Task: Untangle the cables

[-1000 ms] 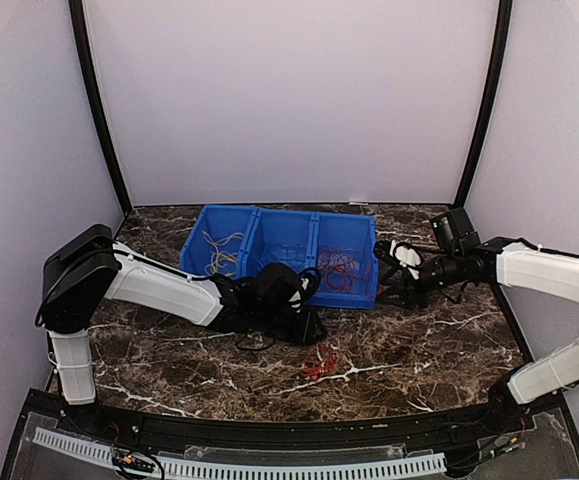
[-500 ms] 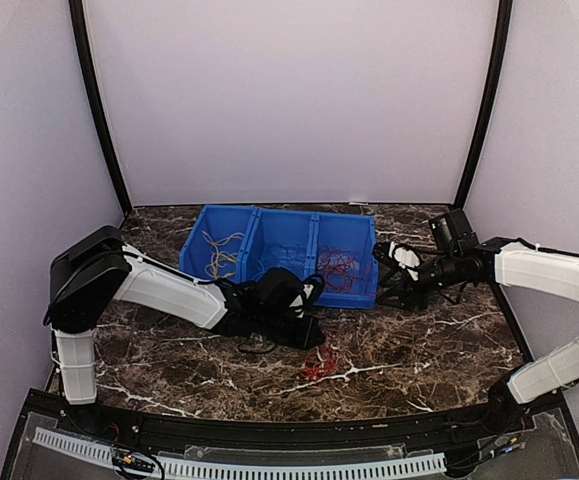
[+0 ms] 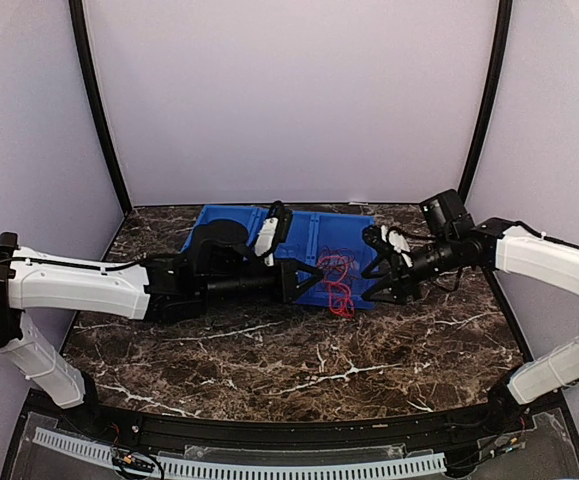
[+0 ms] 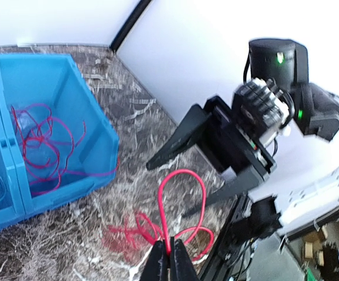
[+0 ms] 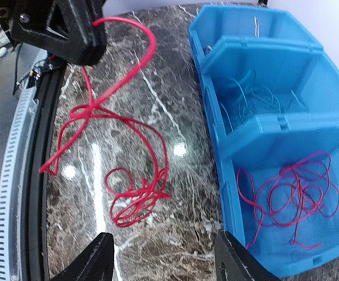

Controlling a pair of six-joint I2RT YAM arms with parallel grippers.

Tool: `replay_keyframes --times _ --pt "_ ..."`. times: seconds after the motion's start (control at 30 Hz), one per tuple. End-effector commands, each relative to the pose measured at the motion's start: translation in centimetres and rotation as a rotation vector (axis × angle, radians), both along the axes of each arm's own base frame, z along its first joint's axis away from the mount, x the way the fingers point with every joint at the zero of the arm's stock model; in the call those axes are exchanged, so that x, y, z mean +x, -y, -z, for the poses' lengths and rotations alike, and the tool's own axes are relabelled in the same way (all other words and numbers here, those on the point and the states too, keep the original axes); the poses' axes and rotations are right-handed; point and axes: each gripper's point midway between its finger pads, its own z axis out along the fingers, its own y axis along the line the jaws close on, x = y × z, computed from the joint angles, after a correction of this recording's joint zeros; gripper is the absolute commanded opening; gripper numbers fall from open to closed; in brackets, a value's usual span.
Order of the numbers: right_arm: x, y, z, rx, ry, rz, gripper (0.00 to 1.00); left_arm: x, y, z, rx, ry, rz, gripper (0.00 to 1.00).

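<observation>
Nearest: left gripper (image 4: 170, 257) pinched shut on a red cable (image 5: 129, 209), whose loops hang over the table (image 3: 369, 370) just in front of the bin (image 5: 286, 120). The right gripper (image 5: 166, 257) faces it, fingers spread, holding nothing. Beyond, more red cables (image 5: 292, 193) lie in the bin's right compartment, blue ones (image 5: 257, 93) in the middle.

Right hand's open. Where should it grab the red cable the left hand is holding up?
Probably the red cable at its open loop above the left hand pinch. Bring the right hand straight in from its own side, fingers astride one strand: it stands clear of the tangled clump below.
</observation>
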Motion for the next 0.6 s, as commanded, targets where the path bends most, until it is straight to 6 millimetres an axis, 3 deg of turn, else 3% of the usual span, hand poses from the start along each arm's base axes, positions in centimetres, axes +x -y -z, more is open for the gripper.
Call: replay_keyframes --times 0.0,0.17,0.37,0.5,0.57 --pt "-1.2 -2.5 -3.5 0.102 -0.049 -0.061 0.64 0.4 -1.2 -3.2 -0.118 0.006 -0.116 0.0" --pt "-2.4 -4.8 -3.3 0.141 -0.078 -0.137 0.68 0.4 -1.8 -6.4 -0.213 0.019 -0.164 0.0" --pt "-5.8 -6.6 -3.8 0.227 -0.253 -0.32 0.73 0.5 -2.3 -8.8 -0.253 0.045 -0.192 0.0" --pt "-5.0 -7.5 -4.8 0.262 -0.273 -0.298 0.72 0.4 -2.4 -9.7 -0.271 0.049 -0.197 0.0" --pt "-3.6 -8.1 -4.5 0.249 -0.265 -0.241 0.67 0.4 -2.5 -9.9 -0.28 0.047 -0.202 0.0"
